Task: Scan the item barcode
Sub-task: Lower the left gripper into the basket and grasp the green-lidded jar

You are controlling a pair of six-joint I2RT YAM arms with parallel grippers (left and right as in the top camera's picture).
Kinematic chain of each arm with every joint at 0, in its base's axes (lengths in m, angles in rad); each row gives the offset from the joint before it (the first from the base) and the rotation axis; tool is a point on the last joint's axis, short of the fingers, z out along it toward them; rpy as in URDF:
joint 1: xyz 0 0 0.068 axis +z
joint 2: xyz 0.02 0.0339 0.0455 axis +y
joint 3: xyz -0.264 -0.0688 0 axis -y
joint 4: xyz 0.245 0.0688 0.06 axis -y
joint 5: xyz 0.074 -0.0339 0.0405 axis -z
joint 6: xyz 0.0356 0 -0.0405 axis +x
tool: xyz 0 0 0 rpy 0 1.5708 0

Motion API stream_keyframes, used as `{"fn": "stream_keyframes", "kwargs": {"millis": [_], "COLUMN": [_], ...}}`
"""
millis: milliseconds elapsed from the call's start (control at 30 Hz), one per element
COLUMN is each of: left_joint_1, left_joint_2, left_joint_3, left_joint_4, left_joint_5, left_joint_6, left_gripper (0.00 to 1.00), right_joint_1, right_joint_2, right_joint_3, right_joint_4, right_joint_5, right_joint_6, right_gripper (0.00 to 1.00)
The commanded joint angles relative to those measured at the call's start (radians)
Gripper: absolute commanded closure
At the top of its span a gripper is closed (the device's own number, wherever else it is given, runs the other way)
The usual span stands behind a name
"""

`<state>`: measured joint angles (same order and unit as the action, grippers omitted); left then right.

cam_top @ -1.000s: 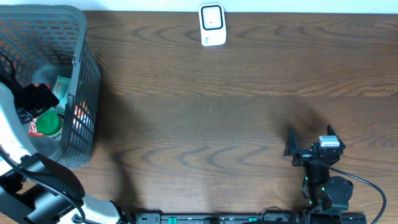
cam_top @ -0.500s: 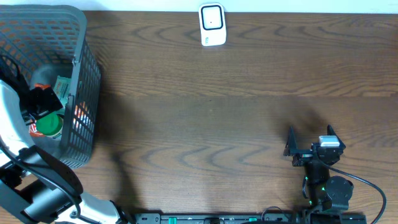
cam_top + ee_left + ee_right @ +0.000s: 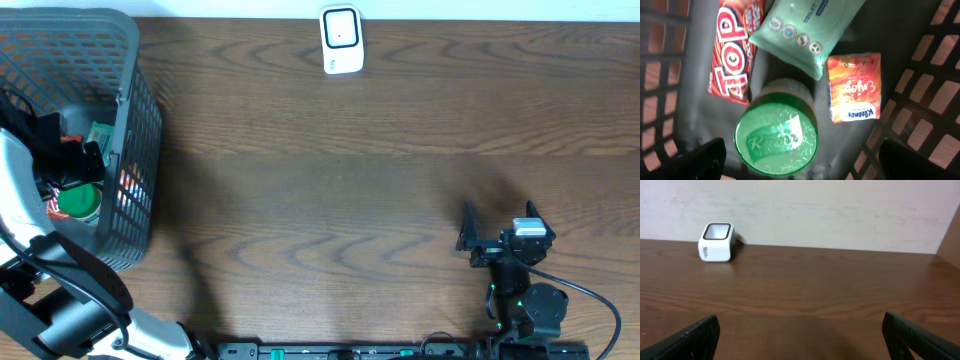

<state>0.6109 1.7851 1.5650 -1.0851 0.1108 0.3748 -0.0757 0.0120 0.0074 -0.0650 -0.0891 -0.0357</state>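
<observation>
Far left, the basket (image 3: 130, 120): my left gripper (image 3: 807, 162) is down inside it, jaws spread wide, nothing grasped. Only its two dark fingertips (image 3: 705, 157) show at the bottom corners of the wrist view.

All the items lie on the basket floor. The green-lidded jar (image 3: 776, 134) stands upright right under the left gripper, between the fingertips, and is not touched as far as I can tell. It's crowded:
- The red TOP packet (image 3: 735, 50) lies flat just beside the jar, on its left.
- The mint wipes pack (image 3: 807, 30) is above the jar, one corner reaching the jar's edge; I can't tell whether it rests on it.
- The orange tissue pack (image 3: 854, 87) is just beside the jar, on its right.

The basket's grid walls close in on every side.

Well right of the basket, at the far edge of the table (image 3: 350, 180), sits the white scanner (image 3: 341, 40), upright. Bare wood lies between it and the basket.

Farthest right of the basket, at the near edge, the right gripper (image 3: 498, 235) is held well above the table, fingers fully apart and empty. It faces across open wood towards the scanner.
</observation>
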Motion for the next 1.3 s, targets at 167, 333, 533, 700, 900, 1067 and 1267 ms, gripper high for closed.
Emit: {"fn": "stream_keyframes", "kwargs": {"millis": [167,333,533,700,900,1067,1267], "left_joint_1": [0.000,0.001,0.002,0.002,0.002,0.021,0.041], "left_joint_2": [0.011,0.011,0.013,0.013,0.013,0.013,0.013], "left_joint_3": [-0.006,-0.008,-0.037,-0.110,-0.208,-0.281,-0.320], "left_joint_4": [0.034,0.056,0.101,0.182,0.282,0.361,0.384], "left_joint_5": [-0.019,-0.051,-0.052,-0.084,-0.105,-0.103,0.057], "left_joint_6": [0.138,0.206,0.254,0.261,0.261,0.260,0.257], "left_gripper": [0.02,0.02,0.02,0.02,0.02,0.02,0.02], "right_joint_1": [-0.002,-0.002,-0.002,-0.002,-0.002,-0.002,-0.002], "right_joint_2": [-0.005,-0.005,-0.005,-0.005,-0.005,-0.005,-0.005], "right_joint_3": [-0.002,-0.002,-0.002,-0.002,-0.002,-0.002,-0.002], "right_joint_4": [-0.003,-0.003,-0.003,-0.003,-0.003,-0.003,-0.003], "right_joint_5": [0.005,0.005,0.005,0.005,0.005,0.005,0.005], "right_joint_6": [0.013,0.013,0.013,0.013,0.013,0.013,0.013], "right_gripper": [0.01,0.01,0.01,0.01,0.01,0.01,0.01]}}
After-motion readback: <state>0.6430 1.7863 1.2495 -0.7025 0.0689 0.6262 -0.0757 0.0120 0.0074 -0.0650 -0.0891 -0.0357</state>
